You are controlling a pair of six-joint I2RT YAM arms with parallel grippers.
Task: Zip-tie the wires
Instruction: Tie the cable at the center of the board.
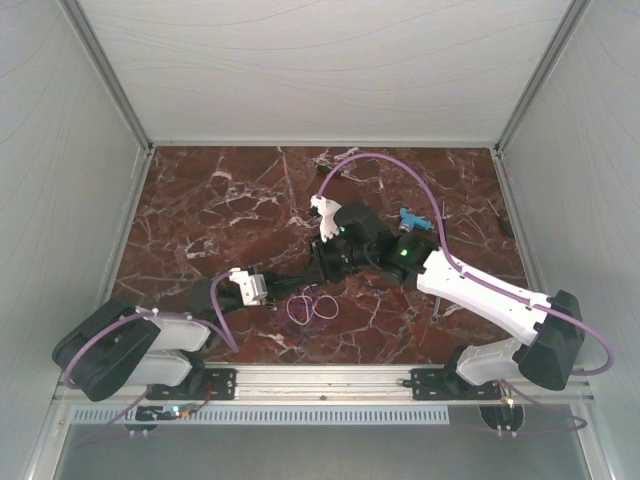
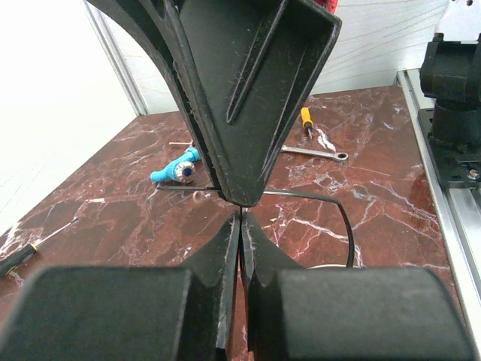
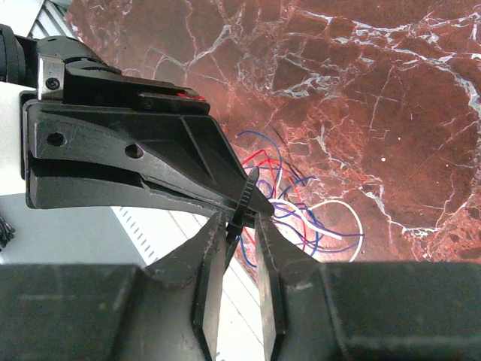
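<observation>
The wires [image 1: 312, 305] lie on the marble as a small tangle of thin purple, white and red loops, below and just in front of both grippers; the right wrist view shows the wires [image 3: 316, 218] behind the jaws. My left gripper [image 1: 318, 268] is shut on a black zip tie [image 2: 331, 201], whose strap arcs away to the right. Its tips [image 3: 259, 207] pinch the tie [image 3: 244, 192] close to one end. My right gripper [image 3: 242, 226] meets it tip to tip. The right jaws stand narrowly apart, with the tie's free end between them against the left finger.
A blue-handled tool [image 1: 410, 220] lies behind the grippers. A small wrench [image 2: 316, 153] and an orange-handled screwdriver [image 2: 306, 119] lie on the marble nearby. The metal rail [image 1: 320, 380] runs along the near edge. White enclosure walls close in three sides.
</observation>
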